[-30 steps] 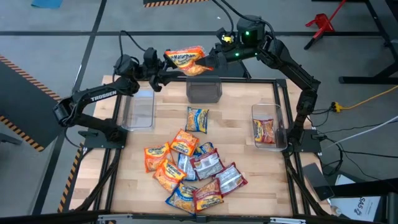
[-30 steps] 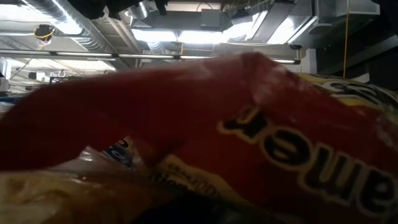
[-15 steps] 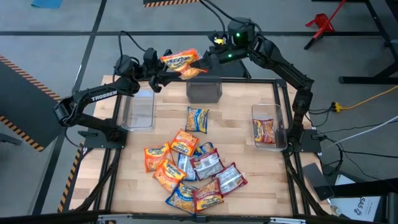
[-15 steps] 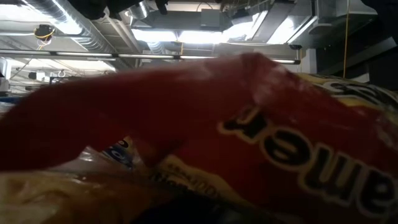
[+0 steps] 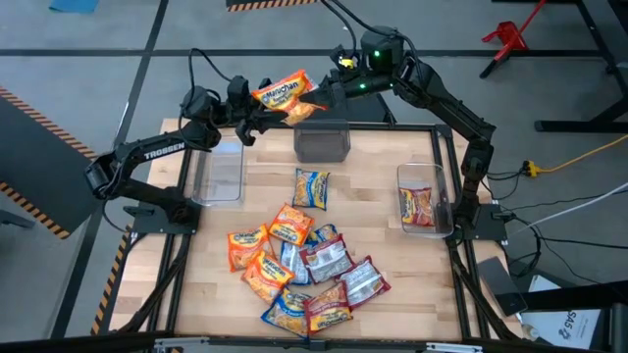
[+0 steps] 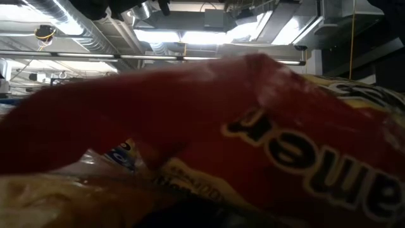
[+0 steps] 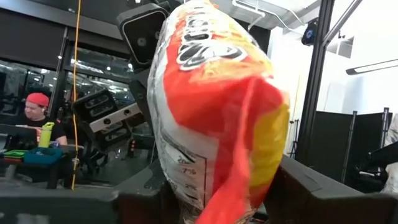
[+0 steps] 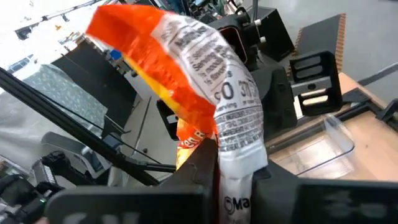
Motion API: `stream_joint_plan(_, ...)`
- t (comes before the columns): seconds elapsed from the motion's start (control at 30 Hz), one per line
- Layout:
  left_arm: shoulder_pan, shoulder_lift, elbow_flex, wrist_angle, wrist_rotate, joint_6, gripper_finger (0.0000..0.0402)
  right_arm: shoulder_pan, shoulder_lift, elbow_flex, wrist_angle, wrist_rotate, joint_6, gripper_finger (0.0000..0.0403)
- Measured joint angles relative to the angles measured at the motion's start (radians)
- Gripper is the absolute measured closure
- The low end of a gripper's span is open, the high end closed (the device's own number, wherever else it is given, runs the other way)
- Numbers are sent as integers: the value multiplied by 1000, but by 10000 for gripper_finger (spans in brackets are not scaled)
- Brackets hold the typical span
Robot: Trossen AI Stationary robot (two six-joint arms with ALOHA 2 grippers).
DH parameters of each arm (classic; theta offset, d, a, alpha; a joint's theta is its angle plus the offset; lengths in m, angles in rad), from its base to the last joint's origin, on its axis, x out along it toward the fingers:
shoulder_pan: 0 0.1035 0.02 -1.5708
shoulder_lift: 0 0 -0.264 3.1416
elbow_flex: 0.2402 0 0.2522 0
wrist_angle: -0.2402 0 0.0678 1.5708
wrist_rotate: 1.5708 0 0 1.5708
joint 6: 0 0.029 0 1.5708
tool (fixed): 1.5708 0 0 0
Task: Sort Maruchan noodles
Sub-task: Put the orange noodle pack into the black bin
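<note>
An orange Maruchan packet (image 5: 285,93) hangs in the air over the table's far edge, between both arms. My right gripper (image 5: 319,99) is shut on its right end. My left gripper (image 5: 258,115) is open at its left end. In the left wrist view the packet (image 7: 211,112) stands between the two fingers (image 7: 140,196); I cannot tell whether they touch it. More packets lie in a pile (image 5: 299,270) near the near edge. One blue-and-yellow packet (image 5: 312,188) lies alone mid-table. A red packet (image 5: 417,204) lies in the right bin. My right gripper (image 8: 233,183) pinches the packet's white crimped end (image 8: 239,149) between its two fingers. It comes roughly level from the table's right side. The packet is lifted clear and sticks out from the fingers toward my left gripper, bowed and slightly tilted.
Three bins stand on the table: left (image 5: 218,172), far middle (image 5: 322,140) under the held packet, and right (image 5: 437,178). A red packet (image 6: 253,139) lies right against the low camera and blocks that view. A person in a red cap (image 7: 37,112) sits in the room.
My right gripper has carried the orange packet a short way toward the table's left, up to my left gripper. The packet's free end now lies at the left fingers. The left arm has kept still.
</note>
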Motion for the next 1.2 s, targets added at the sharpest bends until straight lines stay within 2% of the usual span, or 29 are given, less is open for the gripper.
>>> stream_joint_plan(0.1, 0, 0, 0, -3, -3, -1, 237, -11, 0, 0, 3, -27, -69, 344)
stream_joint_plan(0.3, 12, 0, 0, -65, -34, -28, 238, -95, -14, 27, -8, -195, -48, 258)
stream_joint_plan(0.4, 22, -2, 2, -199, -134, -62, 243, -147, -41, 26, -38, -228, -4, 224)
stream_joint_plan(0.53, 61, 1, 1, -518, -298, -81, 254, -203, -69, 26, -161, -163, -39, 203)
stream_joint_plan(0.63, 85, 6, 1, -706, -347, -107, 258, -231, -73, 26, -257, -100, -93, 202)
stream_joint_plan(0.7, 89, 17, 0, -772, -353, -135, 259, -231, -73, 26, -307, -59, -126, 204)
stream_joint_plan(0.87, 92, 32, 0, -810, -338, -226, 260, -213, -68, 26, -397, 32, -198, 204)
stream_joint_plan(0.97, 132, 34, 0, -905, -494, -215, 260, -211, -62, 25, -446, 85, -223, 205)
stream_joint_plan(1.0, 151, 47, 1, -930, -496, -238, 260, -212, -61, 24, -463, 106, -225, 205)
stream_joint_plan(1.03, 167, 65, 2, -948, -455, -274, 260, -215, -61, 24, -479, 123, -226, 205)
stream_joint_plan(1.1, 180, 81, -3, -974, -298, -353, 260, -215, -61, 24, -503, 162, -231, 205)
stream_joint_plan(1.17, 142, 65, -3, -886, -189, -414, 260, -215, -61, 24, -525, 187, -244, 205)
stream_joint_plan(1.2, 115, 50, 3, -845, -193, -413, 260, -214, -61, 24, -533, 193, -248, 205)
